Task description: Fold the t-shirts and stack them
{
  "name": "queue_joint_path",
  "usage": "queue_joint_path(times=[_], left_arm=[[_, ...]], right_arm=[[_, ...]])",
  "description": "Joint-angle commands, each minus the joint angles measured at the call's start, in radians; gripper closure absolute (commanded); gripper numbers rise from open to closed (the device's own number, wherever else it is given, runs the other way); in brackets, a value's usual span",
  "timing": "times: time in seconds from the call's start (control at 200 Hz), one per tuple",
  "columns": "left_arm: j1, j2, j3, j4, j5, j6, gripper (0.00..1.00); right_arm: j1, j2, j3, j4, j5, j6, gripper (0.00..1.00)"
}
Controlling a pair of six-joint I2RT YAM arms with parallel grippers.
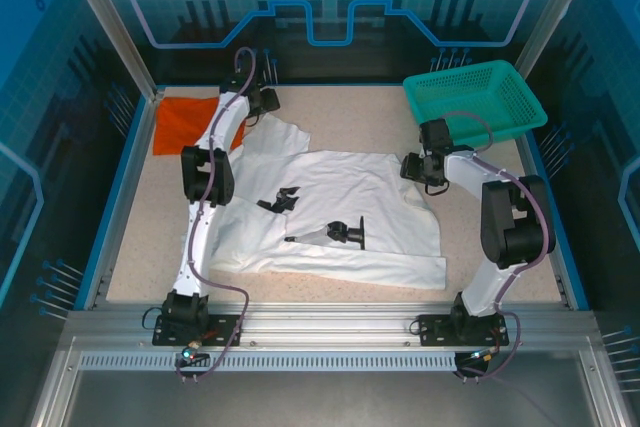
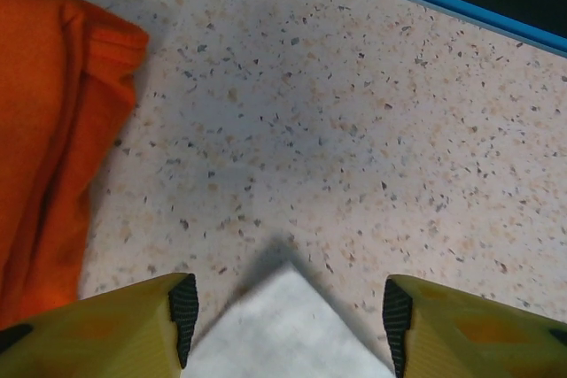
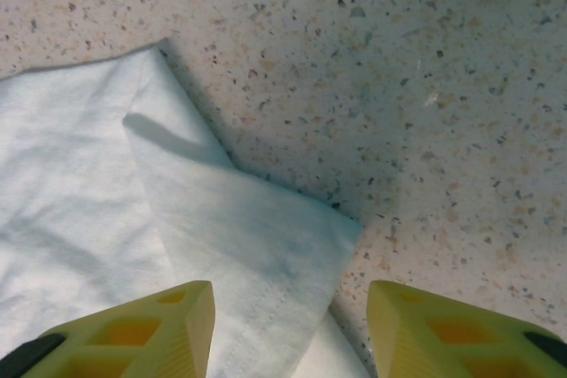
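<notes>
Two items — white shirt (image 1: 330,202) spread mid-tabletop (image 1: 350,112), orange shirt (image 1: 185,125) heaped far left. Left pincer (image 2: 291,312), right pincer (image 3: 291,316): jaws apart astride white corners, seemingly ungripped. Next — pinch, fold.

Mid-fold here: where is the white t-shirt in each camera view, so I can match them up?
Top external: the white t-shirt lies spread across the middle of the table.
Left wrist: one corner of it pokes in at bottom centre.
Right wrist: it covers the left side and bottom centre, with a folded corner pointing right.
Shared landmark: the speckled tabletop beneath it.
</notes>
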Motion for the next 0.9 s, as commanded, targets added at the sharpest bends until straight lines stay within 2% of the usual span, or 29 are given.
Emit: queue_joint_path(times=[0.0, 0.3, 0.475, 0.7, 0.895], left_arm=[[-0.004, 0.036, 0.037, 0.075, 0.030, 0.068, 0.40], [-0.003, 0.074, 0.075, 0.077, 0.044, 0.094, 0.46], [-0.015, 0.074, 0.076, 0.021, 0.058, 0.102, 0.50], [-0.036, 0.073, 0.072, -0.098, 0.010, 0.086, 0.51], [-0.036, 0.075, 0.075, -0.107, -0.004, 0.074, 0.56]], right_arm=[[0.011, 0.003, 0.014, 0.023, 0.017, -0.016, 0.50], [0.003, 0.009, 0.016, 0.022, 0.011, -0.010, 0.49], [-0.005, 0.010, 0.014, 0.020, 0.002, 0.000, 0.49], [-0.018, -0.002, 0.002, 0.031, -0.034, 0.022, 0.49], [-0.027, -0.003, 0.000, 0.023, -0.032, 0.037, 0.49]])
